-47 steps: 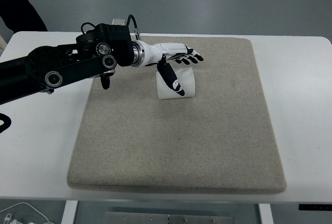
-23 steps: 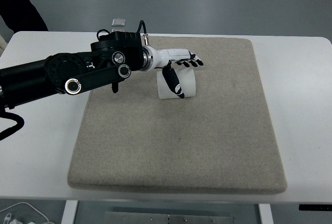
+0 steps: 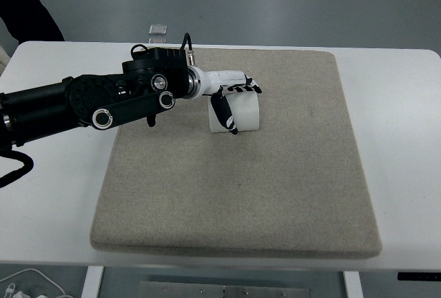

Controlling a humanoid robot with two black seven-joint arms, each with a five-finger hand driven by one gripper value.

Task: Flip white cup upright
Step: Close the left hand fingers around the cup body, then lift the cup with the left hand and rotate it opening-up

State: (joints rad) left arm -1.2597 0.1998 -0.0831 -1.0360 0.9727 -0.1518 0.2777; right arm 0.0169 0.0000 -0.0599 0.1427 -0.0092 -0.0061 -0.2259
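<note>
A white counter [image 3: 400, 139] fills most of the view, and on it lies a big square grey mat [image 3: 241, 194] that covers the middle. The left arm [image 3: 89, 101], black and jointed, comes in from the left edge and reaches across the mat's far left corner. The white cup [image 3: 238, 113] sits on the mat in its far half, a little left of centre (it lies on its side, as far as the picture shows, with its round wall facing up). The left hand [image 3: 231, 98] is on the cup: the fingers [image 3: 249, 87] curl over the far top edge while the thumb [image 3: 222, 112] runs down the near left side, so the hand is closed around the cup and touching it. Behind the mat, near the counter's far edge, sits a small pale flat thing [image 3: 158, 30], too small to make out. A dark shape [image 3: 24, 8] fills the top left corner beyond the counter
</note>
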